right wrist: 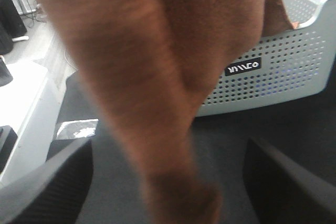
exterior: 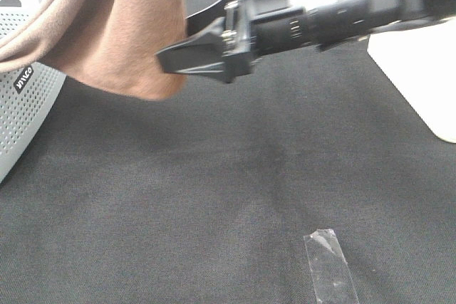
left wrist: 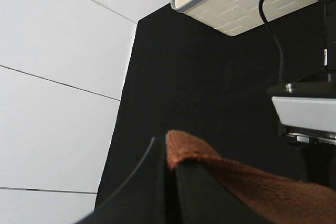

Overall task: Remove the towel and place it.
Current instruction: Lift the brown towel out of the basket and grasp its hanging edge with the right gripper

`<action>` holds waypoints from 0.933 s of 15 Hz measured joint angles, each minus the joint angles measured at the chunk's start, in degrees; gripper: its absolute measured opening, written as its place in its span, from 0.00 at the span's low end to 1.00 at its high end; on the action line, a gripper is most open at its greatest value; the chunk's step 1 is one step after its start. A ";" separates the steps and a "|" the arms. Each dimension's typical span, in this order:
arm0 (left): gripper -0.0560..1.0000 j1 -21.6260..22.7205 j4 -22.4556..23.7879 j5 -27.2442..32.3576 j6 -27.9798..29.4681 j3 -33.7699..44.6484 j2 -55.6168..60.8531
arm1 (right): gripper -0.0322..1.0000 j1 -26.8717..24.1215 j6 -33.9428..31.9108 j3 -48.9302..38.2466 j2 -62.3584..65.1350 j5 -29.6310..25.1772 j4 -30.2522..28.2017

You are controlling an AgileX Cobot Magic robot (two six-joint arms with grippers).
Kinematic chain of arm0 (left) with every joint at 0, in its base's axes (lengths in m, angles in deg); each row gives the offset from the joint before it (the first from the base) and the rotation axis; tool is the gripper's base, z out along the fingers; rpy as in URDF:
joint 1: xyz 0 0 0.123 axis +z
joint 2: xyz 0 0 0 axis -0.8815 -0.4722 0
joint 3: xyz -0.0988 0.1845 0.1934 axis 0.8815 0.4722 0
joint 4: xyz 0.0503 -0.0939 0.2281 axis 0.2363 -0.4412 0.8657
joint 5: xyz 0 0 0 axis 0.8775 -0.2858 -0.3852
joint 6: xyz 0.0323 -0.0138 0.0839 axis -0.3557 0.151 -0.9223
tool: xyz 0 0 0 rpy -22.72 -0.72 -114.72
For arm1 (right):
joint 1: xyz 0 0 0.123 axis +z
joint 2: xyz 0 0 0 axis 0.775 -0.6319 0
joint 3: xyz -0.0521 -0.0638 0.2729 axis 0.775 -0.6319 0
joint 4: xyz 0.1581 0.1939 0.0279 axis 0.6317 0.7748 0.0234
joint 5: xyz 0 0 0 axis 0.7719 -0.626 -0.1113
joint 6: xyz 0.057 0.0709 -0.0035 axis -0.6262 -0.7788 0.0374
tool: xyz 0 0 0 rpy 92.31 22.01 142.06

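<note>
The reddish-brown towel [exterior: 121, 33] hangs down at the top left, above the rim of a white perforated basket [exterior: 28, 97]. My left gripper [left wrist: 167, 156] is shut on a hemmed edge of the towel [left wrist: 236, 182] and holds it up; this gripper is out of the exterior view. My right gripper [exterior: 174, 39] reaches in from the right at the towel's hanging edge. In the right wrist view the towel [right wrist: 147, 77] hangs between the fingers of my right gripper [right wrist: 170, 145], which stand wide apart and do not pinch it.
The black table cloth [exterior: 214, 176] covers the table. A strip of clear tape [exterior: 329, 261] lies near the front. A white block [exterior: 420, 76] stands at the right edge. The basket [right wrist: 273, 77] sits behind the towel.
</note>
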 joint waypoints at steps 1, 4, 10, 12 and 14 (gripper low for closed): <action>0.05 0.00 -0.11 0.00 0.00 0.00 0.00 | 0.74 0.40 0.00 0.00 -0.69 0.40 0.40; 0.05 0.00 -0.11 -0.74 0.00 0.00 -0.11 | 0.73 0.57 0.00 0.00 -1.49 -2.12 0.00; 0.05 0.00 1.78 -1.55 4.64 0.00 -0.34 | 0.10 0.57 -2.69 0.00 -1.43 -3.21 -1.32; 0.05 0.00 6.13 2.41 8.31 0.00 -0.34 | 0.03 0.52 -6.07 0.00 -1.43 -3.09 -4.70; 0.05 0.00 10.37 7.62 13.01 0.00 -0.34 | 0.03 0.52 -8.94 0.00 -1.43 -3.04 -7.22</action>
